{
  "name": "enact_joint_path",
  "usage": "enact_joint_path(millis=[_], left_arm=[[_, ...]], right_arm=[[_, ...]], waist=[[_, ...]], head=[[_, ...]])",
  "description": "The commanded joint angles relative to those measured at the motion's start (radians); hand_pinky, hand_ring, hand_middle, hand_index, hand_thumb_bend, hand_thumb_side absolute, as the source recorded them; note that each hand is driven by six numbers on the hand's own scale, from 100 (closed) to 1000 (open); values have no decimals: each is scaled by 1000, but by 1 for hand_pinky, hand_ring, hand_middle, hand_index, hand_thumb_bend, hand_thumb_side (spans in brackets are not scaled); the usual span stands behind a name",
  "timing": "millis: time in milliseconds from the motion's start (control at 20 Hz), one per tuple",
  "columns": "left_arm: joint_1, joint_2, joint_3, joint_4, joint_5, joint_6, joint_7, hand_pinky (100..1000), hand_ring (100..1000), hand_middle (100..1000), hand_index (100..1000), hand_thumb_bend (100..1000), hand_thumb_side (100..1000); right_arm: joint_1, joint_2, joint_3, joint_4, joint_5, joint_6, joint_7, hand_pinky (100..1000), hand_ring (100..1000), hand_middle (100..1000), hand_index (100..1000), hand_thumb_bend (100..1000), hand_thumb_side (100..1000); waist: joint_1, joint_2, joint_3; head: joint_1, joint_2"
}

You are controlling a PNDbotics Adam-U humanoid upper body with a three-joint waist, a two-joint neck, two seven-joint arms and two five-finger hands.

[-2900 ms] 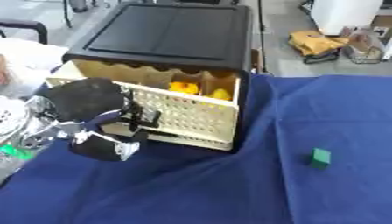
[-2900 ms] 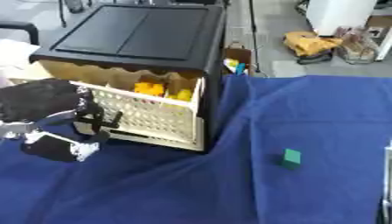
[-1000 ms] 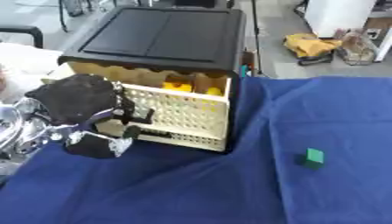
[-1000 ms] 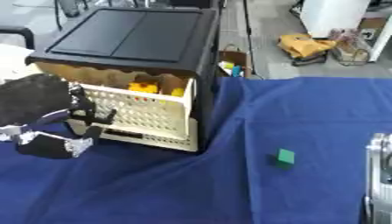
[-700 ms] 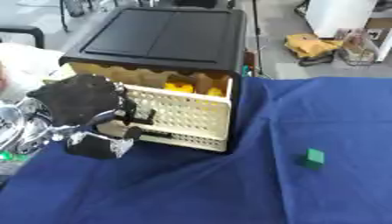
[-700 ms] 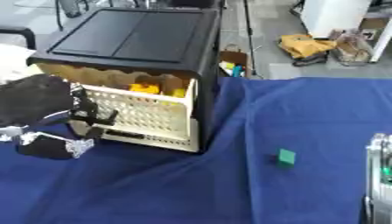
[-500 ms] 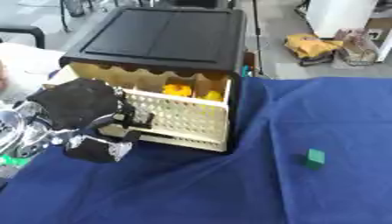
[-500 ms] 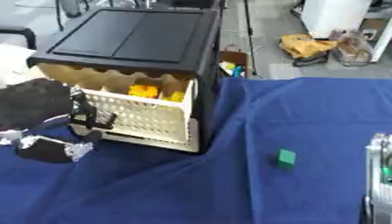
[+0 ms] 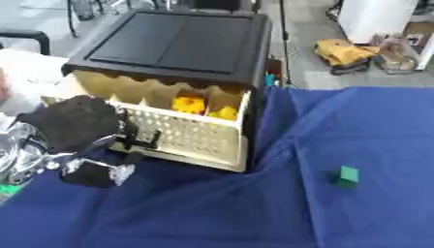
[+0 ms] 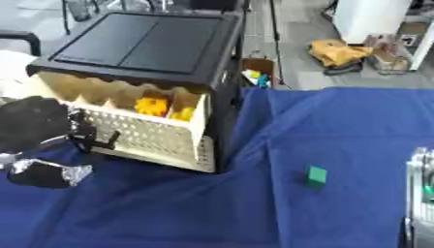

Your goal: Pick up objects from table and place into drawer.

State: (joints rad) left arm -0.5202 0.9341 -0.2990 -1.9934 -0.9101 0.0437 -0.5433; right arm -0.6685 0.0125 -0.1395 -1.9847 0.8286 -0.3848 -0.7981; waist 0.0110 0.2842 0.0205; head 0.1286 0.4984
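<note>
A black-topped cabinet (image 9: pixel 178 41) stands at the back left of the blue cloth. Its cream perforated drawer (image 9: pixel 199 140) is pulled out, with two yellow objects (image 9: pixel 188 104) lying in its right half. My left hand (image 9: pixel 76 128), black and bulky, is at the drawer's left front, its fingers (image 9: pixel 140 138) curled on the dark handle. A small green block (image 9: pixel 348 175) lies alone on the cloth to the right. In the right eye view a silver part of my right arm (image 10: pixel 421 193) shows at the right edge, with its hand out of view.
The blue cloth (image 9: pixel 254 213) covers the table and wrinkles under the drawer's front corner. Behind the table, on the floor, lie a yellow bundle (image 9: pixel 343 51) and a white unit (image 9: pixel 373 17). A white object (image 9: pixel 25 72) sits at the far left.
The whole picture has shifted a little, so the camera moved. My left hand stays on the drawer's handle and the drawer is still out. The green block has not moved.
</note>
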Motion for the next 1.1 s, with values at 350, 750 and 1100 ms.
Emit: enact_joint_path(millis=[350, 750, 1100], left_arm=[[-86, 9, 5, -7, 76, -4, 57, 100, 100, 100, 510, 100, 562], [-121, -5, -43, -7, 88, -31, 2, 100, 100, 100, 510, 100, 583], [-149, -31, -84, -7, 87, -49, -58, 100, 100, 100, 510, 100, 590]], right_arm=[[-14, 0, 2, -15, 11, -13, -13, 684, 722, 567, 709, 100, 1000], [-14, 2, 4, -15, 12, -14, -15, 684, 721, 566, 709, 100, 1000], [-12, 4, 4, -15, 13, -14, -19, 684, 722, 566, 709, 100, 1000]], waist=[[1, -27, 0], [2, -28, -1], [3, -29, -1]], head=[[6, -13], [11, -12], [15, -13]])
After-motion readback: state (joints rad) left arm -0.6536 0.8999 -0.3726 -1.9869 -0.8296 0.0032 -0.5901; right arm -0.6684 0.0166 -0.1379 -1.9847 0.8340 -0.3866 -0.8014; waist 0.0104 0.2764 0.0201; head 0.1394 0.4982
